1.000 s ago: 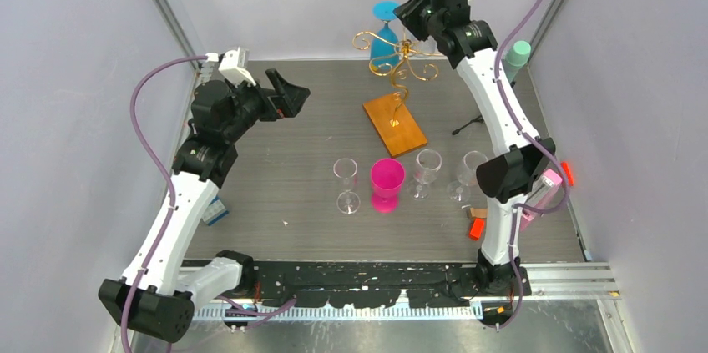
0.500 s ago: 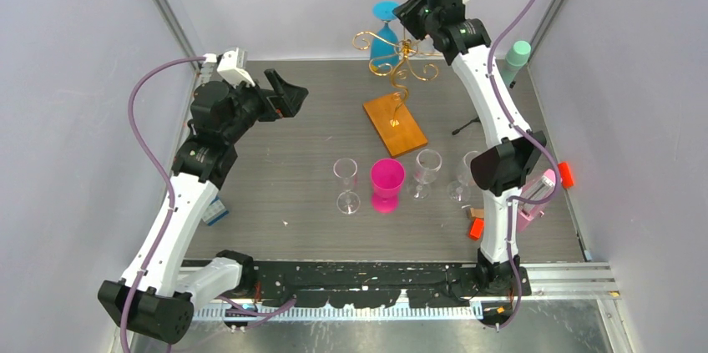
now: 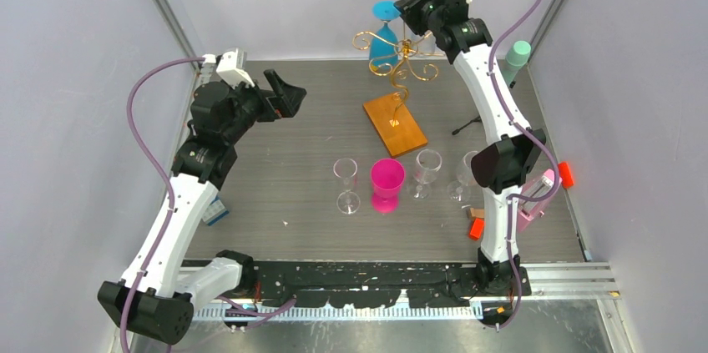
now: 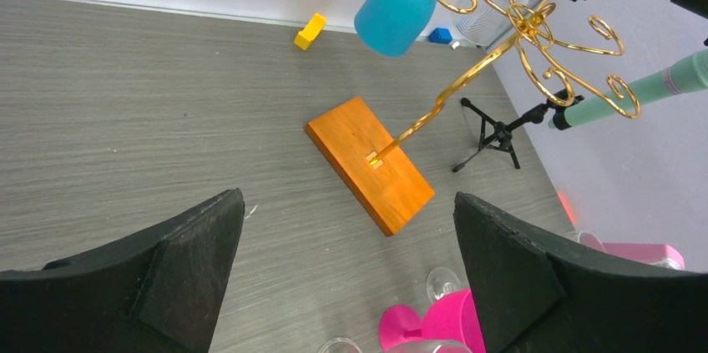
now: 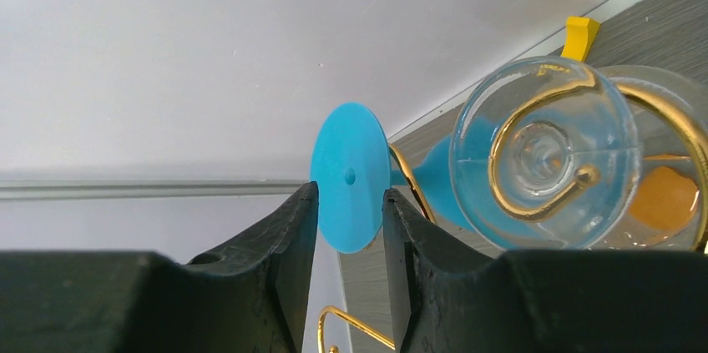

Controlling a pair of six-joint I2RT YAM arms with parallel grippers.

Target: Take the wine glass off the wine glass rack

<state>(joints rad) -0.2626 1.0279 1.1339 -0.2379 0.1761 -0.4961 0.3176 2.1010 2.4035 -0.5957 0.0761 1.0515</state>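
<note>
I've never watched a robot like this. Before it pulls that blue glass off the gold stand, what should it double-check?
1. Right gripper lined up with the foot of the blue glass: ok, the disc sits between the fingers.
2. Firm hold on the foot: cannot tell, contact isn't clear.
3. Clear glass out of the way: not ok, it hangs right beside the blue one on the gold rack.
4. Left gripper away from the rack: ok, it is open, empty and well apart.
5. Wooden base lying flat: ok.
</note>
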